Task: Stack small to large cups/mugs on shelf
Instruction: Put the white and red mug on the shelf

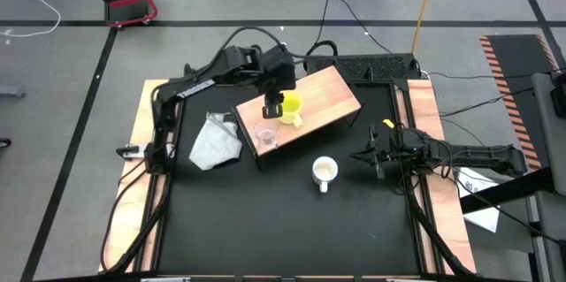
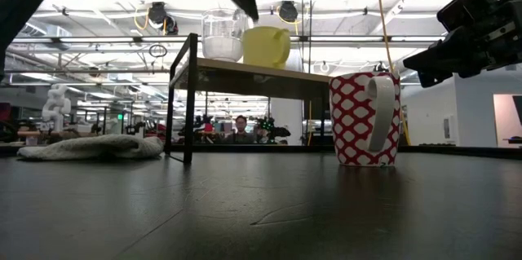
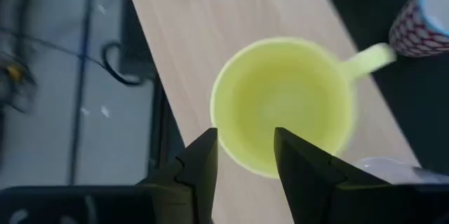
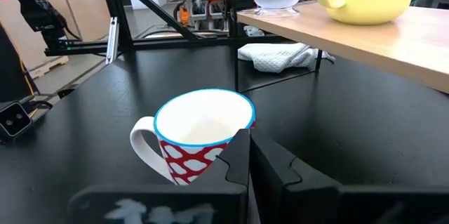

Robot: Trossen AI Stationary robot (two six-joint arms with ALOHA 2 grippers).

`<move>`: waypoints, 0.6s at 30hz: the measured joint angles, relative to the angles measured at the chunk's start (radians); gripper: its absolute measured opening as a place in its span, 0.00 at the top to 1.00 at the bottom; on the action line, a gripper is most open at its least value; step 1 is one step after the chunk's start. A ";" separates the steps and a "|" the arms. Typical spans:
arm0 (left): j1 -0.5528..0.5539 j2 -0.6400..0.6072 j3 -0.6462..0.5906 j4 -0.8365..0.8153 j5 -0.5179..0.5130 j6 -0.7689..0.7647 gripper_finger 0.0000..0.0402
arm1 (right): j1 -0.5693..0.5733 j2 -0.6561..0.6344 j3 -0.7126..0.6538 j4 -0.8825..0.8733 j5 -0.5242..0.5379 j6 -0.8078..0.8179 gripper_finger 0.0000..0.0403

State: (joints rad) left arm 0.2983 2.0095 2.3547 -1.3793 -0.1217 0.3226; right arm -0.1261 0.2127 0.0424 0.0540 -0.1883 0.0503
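The shelf (image 1: 309, 96) has a light wood top and dark legs. The yellow mug (image 1: 291, 110) stands upright on it, with the clear glass cup (image 1: 265, 134) beside it near the shelf's left end. My left gripper (image 3: 244, 143) is open, pointing down just above the yellow mug's (image 3: 284, 104) rim. It touches nothing that I can see. The white mug with the red pattern (image 1: 325, 172) stands upright on the black table in front of the shelf. My right gripper (image 1: 373, 156) is shut. It hovers to the right of that mug (image 4: 200, 136), apart from it.
A white-grey cloth (image 1: 215, 141) lies crumpled on the table left of the shelf. The black tabletop (image 1: 265, 229) stretches toward the near edge. The table's sides are wood-coloured strips (image 1: 133, 167). Papers (image 1: 482, 202) lie beyond the right edge.
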 joint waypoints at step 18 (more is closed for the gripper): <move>-0.146 -0.216 -0.024 -0.017 0.045 -0.043 0.99 | 0.000 0.000 0.000 0.000 0.000 0.017 1.00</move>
State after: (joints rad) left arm 0.1524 1.7935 2.3306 -1.3963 -0.0762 0.2798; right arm -0.1262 0.2127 0.0423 0.0536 -0.1883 0.0669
